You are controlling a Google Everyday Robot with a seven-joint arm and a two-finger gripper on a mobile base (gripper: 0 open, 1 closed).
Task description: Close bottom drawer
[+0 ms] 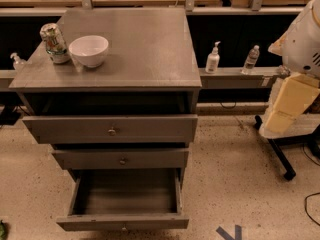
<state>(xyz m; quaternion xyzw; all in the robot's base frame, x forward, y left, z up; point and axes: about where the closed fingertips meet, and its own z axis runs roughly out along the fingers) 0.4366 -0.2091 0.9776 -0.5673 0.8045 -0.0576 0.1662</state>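
Note:
The bottom drawer of the grey cabinet is pulled far out toward me. Its plain grey box interior is empty, and its slim front panel has a tiny knob at the lower edge of the view. My arm hangs at the far right, white above and cream below. The gripper is at its lower end, well to the right of the cabinet and above the floor, touching nothing.
The top drawer and middle drawer stand slightly out. A white bowl and a can sit on the cabinet top. Two bottles stand on a ledge behind. A wheeled stand base is at right.

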